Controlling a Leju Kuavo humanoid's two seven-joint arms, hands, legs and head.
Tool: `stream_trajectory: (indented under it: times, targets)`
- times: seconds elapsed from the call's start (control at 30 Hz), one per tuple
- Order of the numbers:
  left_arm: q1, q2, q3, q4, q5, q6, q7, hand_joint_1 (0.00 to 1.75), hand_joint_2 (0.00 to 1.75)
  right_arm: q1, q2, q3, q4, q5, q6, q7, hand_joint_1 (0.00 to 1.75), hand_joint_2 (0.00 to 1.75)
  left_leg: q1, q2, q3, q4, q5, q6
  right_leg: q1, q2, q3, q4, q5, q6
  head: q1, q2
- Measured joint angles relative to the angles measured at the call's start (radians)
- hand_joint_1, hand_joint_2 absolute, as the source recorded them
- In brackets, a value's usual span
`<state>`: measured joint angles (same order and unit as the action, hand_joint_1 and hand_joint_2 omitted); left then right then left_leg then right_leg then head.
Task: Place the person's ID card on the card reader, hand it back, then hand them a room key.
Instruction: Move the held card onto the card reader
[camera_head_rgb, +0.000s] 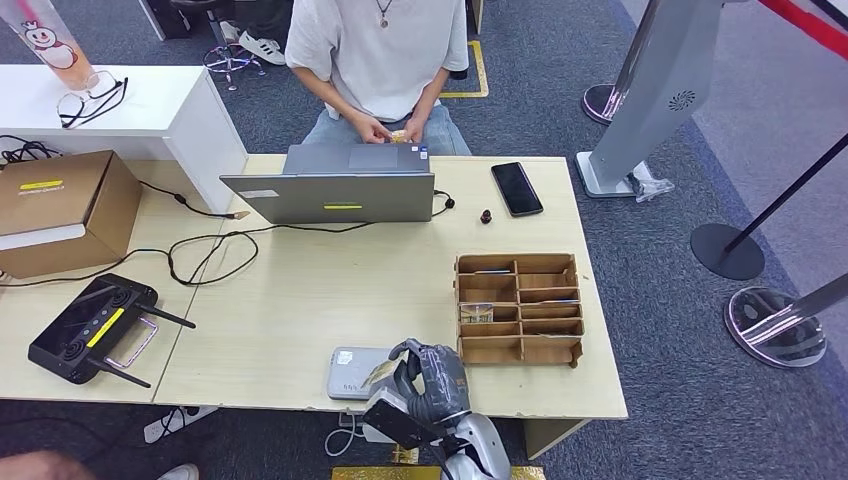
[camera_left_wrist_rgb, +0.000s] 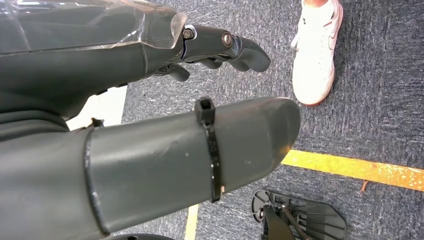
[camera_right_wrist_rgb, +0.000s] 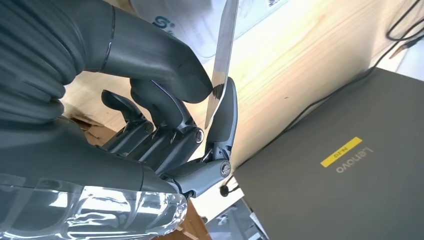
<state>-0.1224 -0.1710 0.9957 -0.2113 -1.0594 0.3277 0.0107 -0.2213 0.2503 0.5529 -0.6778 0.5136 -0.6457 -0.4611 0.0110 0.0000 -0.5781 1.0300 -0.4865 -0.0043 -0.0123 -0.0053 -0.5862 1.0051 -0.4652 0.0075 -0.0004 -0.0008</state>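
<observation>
in the head view the right hand (camera_head_rgb: 432, 378) sits at the near edge of the table (camera_head_rgb: 300, 300), about 6 o'clock in the picture, with its fingers over the right end of the grey card reader (camera_head_rgb: 358, 372). a glimpse of tan between hand and reader is too small there to read as a card. the right wrist view settles it: the thumb and a dark finger (camera_right_wrist_rgb: 226, 112) pinch the id card (camera_right_wrist_rgb: 222, 55) by one end, seen edge-on as a thin pale blade, while the other fingers curl in beside it. whether the card touches the reader cannot be told.

the wooden key box (camera_head_rgb: 519, 308) stands just beside the hand at its 1 o'clock, with small items in several compartments. the laptop (camera_head_rgb: 335, 190) lies well beyond at 11 o'clock, lid toward the robot; the wrist view shows its yellow sticker and lettering. a black phone (camera_head_rgb: 517, 188) lies at 1 o'clock near the far edge. a person (camera_head_rgb: 380, 60) sits behind the laptop, hands together.

the left wrist view looks down at grey carpet: the left hand (camera_left_wrist_rgb: 150, 100) hangs holding nothing, fingers loosely apart, near a white shoe (camera_left_wrist_rgb: 315, 55) and a yellow floor line (camera_left_wrist_rgb: 350, 170).
</observation>
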Motion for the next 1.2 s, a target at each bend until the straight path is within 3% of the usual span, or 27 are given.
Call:
stream_trajectory:
  times: [0.37, 0.73, 1.2]
  targets:
    - [-0.001, 0.000, 0.000, 0.000, 0.000, 0.000, 0.007, 0.00, 0.00, -0.022, 0.000, 0.064, 0.007, -0.053, -0.041, -0.011, 1.75, 1.75, 0.000, 0.000, 0.000, 0.000, 0.000, 0.000, 0.000, 0.000, 0.000, 0.000, 0.000, 0.000, 0.000, 0.000]
    - [-0.001, 0.000, -0.001, 0.000, -0.002, 0.000, 0.010, 0.00, 0.00, -0.030, 0.000, 0.067, 0.049, -0.050, -0.043, -0.012, 1.75, 1.75, 0.000, 0.000, 0.000, 0.000, 0.000, 0.000, 0.000, 0.000, 0.000, 0.000, 0.000, 0.000, 0.000, 0.000]
    - [-0.003, -0.003, -0.016, 0.000, -0.003, 0.001, 0.019, 0.00, 0.00, -0.023, 0.007, 0.009, 0.089, 0.139, -0.044, -0.021, 1.75, 1.75, 0.000, 0.000, 0.000, 0.000, 0.000, 0.000, 0.000, 0.000, 0.000, 0.000, 0.000, 0.000, 0.000, 0.000]
